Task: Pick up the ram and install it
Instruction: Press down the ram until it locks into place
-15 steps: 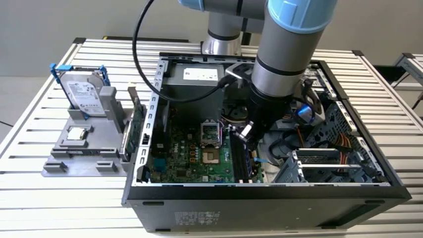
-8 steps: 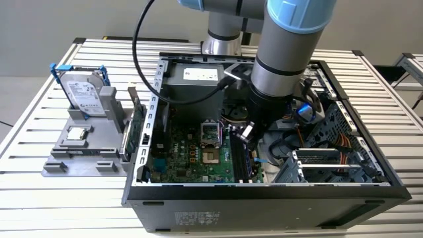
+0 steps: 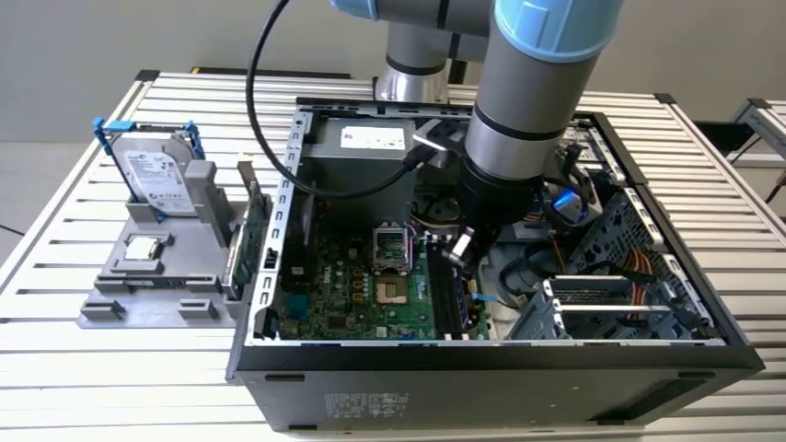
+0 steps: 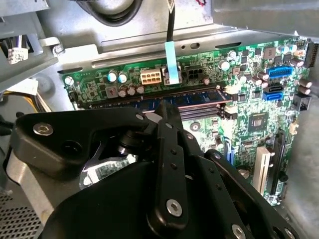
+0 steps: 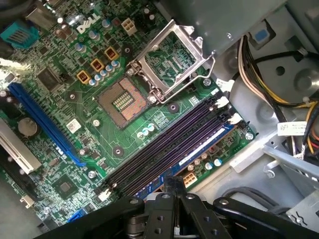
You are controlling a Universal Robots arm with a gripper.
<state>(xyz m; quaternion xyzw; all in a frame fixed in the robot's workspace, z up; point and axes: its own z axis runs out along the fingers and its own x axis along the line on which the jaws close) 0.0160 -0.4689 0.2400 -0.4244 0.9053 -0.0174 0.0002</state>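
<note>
Gripper (image 3: 461,249) is down inside the open PC case (image 3: 491,364), over the memory slots along the motherboard (image 5: 164,117) edge nearest the drive cage. In both wrist views the fingers (image 5: 167,199) look pressed together, with only a hairline seam between them. The tips sit on the top edge of the ram (image 5: 204,147). I can't tell whether they pinch it or only bear on it.

The ram (image 4: 199,98) stands on edge in the outermost slot, the one closest to the board edge, blue with a pale label showing. The three dark slots (image 5: 164,142) just beside it are bare.

Further in, the CPU socket (image 5: 122,102) is uncovered and its metal frame (image 5: 172,59) is hinged up. A long blue expansion slot (image 5: 45,124) sits toward the far side of the board. A cable bundle (image 5: 269,64) runs off the board past the slot ends.

In the exterior view the case lies on the slatted tabletop (image 3: 74,368). A grey holder (image 3: 147,295) is near the tabletop's edge on the exterior view's left. It carries the blue-framed drive (image 3: 160,175), upright, and a small silver chip (image 3: 145,247), flat. A thin green board (image 3: 252,235) stands on edge at the holder's side next to the case.
</note>
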